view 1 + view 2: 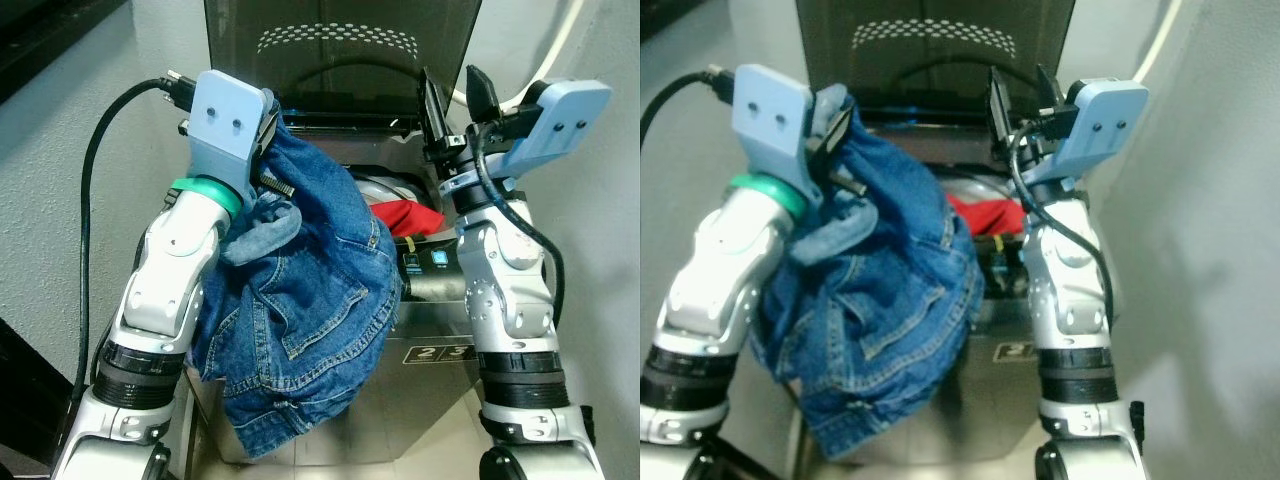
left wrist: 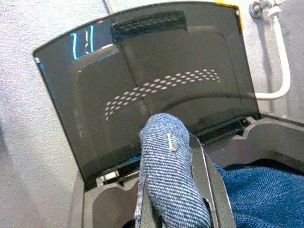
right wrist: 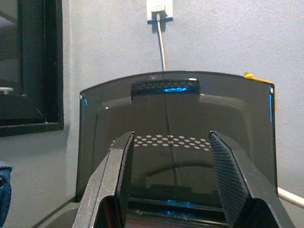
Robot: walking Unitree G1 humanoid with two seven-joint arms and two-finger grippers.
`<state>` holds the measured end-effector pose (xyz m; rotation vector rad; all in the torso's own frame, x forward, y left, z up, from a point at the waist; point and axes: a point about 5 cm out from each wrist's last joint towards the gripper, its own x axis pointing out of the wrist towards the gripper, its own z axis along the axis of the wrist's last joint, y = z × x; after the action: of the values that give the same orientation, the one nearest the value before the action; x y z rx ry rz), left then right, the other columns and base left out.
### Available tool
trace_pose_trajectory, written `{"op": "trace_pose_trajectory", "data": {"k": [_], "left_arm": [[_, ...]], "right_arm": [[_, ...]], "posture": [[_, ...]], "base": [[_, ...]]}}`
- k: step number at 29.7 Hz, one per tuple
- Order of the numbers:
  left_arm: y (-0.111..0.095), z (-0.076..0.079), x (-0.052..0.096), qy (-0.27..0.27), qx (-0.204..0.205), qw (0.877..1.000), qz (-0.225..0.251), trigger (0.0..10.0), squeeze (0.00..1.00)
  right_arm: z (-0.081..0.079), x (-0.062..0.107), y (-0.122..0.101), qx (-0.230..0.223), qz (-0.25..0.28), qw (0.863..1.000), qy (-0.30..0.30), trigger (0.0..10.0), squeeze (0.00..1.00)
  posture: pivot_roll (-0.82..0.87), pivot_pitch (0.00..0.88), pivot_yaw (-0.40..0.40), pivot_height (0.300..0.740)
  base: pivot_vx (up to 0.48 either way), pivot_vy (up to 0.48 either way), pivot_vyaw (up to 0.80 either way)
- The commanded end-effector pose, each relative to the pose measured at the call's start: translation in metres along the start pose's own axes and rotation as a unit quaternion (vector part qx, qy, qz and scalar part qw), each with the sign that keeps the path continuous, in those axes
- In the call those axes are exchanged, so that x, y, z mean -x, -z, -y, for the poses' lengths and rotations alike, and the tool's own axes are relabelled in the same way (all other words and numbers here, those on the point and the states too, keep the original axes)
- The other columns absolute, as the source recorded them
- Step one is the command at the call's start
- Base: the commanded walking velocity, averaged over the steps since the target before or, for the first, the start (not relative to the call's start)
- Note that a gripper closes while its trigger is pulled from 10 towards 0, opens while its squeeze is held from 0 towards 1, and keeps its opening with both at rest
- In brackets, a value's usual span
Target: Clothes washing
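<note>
A: Nearest thing first?
B: Denim jacket (image 1: 300, 300), heavy blue weave, orange topstitching, seams and a pocket flap showing. It hangs in folds down the washer's (image 1: 430, 370) brushed-metal front.
A: Held how?
B: Left tool (image 1: 268, 150) clamped on a rolled denim fold at the top of the garment, raised over the tub rim; fabric bulges between the fingers (image 2: 209, 190).
A: Right side?
B: Right tool (image 3: 171, 185), black ridged fingers spread apart, holding nothing, above the tub's right edge.
A: Further back?
B: Red cloth (image 1: 410, 215) lying in the tub. Behind, the smoked, glossy lid (image 3: 175, 133) stands upright, with a dotted arc; a white hose (image 2: 284, 61) on the wall.
</note>
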<state>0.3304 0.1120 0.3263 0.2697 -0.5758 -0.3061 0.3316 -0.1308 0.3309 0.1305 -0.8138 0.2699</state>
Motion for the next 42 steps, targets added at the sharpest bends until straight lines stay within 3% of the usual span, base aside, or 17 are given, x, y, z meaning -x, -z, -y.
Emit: {"op": "trace_pose_trajectory", "data": {"k": [1,10,12,13,14,17,20,21,22,25,26,27,30,34,37,39,42], "left_arm": [[-0.002,0.003,-0.003,0.02,-0.038,0.999,0.024,10.0,0.0],[-0.006,-0.019,-0.033,-0.021,-0.163,0.984,0.068,10.0,0.0],[-0.031,-0.031,-0.06,-0.055,-0.29,0.945,0.139,10.0,0.0],[-0.031,-0.031,-0.06,-0.055,-0.29,0.945,0.139,10.0,0.0],[-0.047,-0.03,-0.069,-0.065,-0.34,0.921,0.179,10.0,0.0],[-0.047,-0.03,-0.069,-0.065,-0.34,0.921,0.179,10.0,0.0],[-0.067,-0.025,-0.081,-0.079,-0.399,0.884,0.229,10.0,0.0],[-0.063,-0.018,-0.087,-0.06,-0.4,0.889,0.213,10.0,0.0],[-0.04,-0.01,-0.094,-0.002,-0.316,0.942,0.113,10.0,0.0],[-0.021,0.0,-0.096,0.054,-0.237,0.969,0.047,10.0,0.0],[-0.001,0.008,-0.093,0.101,-0.126,0.987,-0.015,10.0,0.0],[-0.001,0.008,-0.093,0.101,-0.126,0.987,-0.015,10.0,0.0],[0.033,0.03,-0.077,0.19,0.118,0.97,-0.101,10.0,0.0],[0.041,0.032,-0.071,0.21,0.212,0.947,-0.123,10.0,0.0],[0.033,0.026,-0.069,0.209,0.223,0.947,-0.1,10.0,0.0],[0.017,0.017,-0.065,0.189,0.125,0.974,-0.02,10.0,0.0],[0.011,0.014,-0.061,0.184,0.064,0.981,0.017,10.0,0.0]], "right_arm": [[-0.009,-0.001,0.002,0.002,-0.004,0.999,-0.033,10.0,0.0],[-0.027,-0.015,-0.007,0.001,0.03,0.998,-0.063,10.0,0.0],[-0.029,-0.028,-0.034,0.063,0.113,0.991,-0.047,10.0,0.0],[-0.029,-0.028,-0.034,0.063,0.113,0.991,-0.047,10.0,0.0],[-0.029,-0.032,-0.048,0.104,0.152,0.982,-0.041,10.0,0.0],[-0.029,-0.032,-0.048,0.104,0.152,0.982,-0.041,10.0,0.0],[-0.027,-0.034,-0.064,0.159,0.191,0.968,-0.033,10.0,0.0],[-0.023,-0.032,-0.063,0.175,0.185,0.967,-0.027,10.0,0.0],[-0.019,-0.027,-0.055,0.18,0.16,0.97,-0.023,10.0,0.0],[-0.016,-0.024,-0.049,0.182,0.142,0.973,-0.021,10.0,0.0],[-0.015,-0.021,-0.042,0.178,0.124,0.976,-0.021,10.0,0.0],[-0.015,-0.021,-0.042,0.178,0.124,0.976,-0.021,10.0,0.0],[-0.008,-0.009,-0.018,0.134,0.058,0.989,-0.008,10.0,0.0],[-0.003,0.0,-0.004,0.112,0.028,0.993,0.008,10.0,0.0],[-0.002,0.002,0.0,0.109,0.022,0.994,0.015,10.0,0.0],[-0.002,0.005,0.004,0.107,0.018,0.994,0.019,10.0,0.0],[-0.002,0.006,0.005,0.105,0.016,0.994,0.02,10.0,0.0]], "posture": [[0.05,0.07,0.03,0.74],[0.05,0.096,0.026,0.74],[0.02,0.127,0.044,0.74],[0.02,0.127,0.044,0.74],[0.01,0.144,0.05,0.74],[0.01,0.144,0.05,0.74],[-0.02,0.189,0.069,0.74],[-0.03,0.209,0.073,0.74],[-0.03,0.209,0.073,0.74],[-0.02,0.215,0.076,0.74],[-0.03,0.219,0.078,0.74],[-0.03,0.219,0.078,0.74],[-0.02,0.215,0.074,0.74],[-0.01,0.204,0.063,0.74],[0.0,0.198,0.061,0.74],[0.02,0.184,0.057,0.74],[0.02,0.177,0.057,0.74]], "base": [[0.0,0.0,0.0],[0.0,0.0,0.0],[0.0,0.0,0.0],[0.0,0.0,0.0],[0.0,0.0,0.0],[0.0,0.0,0.0],[0.0,0.0,0.0],[0.0,0.0,0.0],[0.0,0.0,0.0],[0.0,0.0,0.0],[0.0,0.0,0.0],[0.0,0.0,0.0],[0.0,0.0,0.0],[0.0,0.0,0.0],[0.0,0.0,0.0],[0.0,0.0,0.0],[0.0,0.0,0.0]]}}
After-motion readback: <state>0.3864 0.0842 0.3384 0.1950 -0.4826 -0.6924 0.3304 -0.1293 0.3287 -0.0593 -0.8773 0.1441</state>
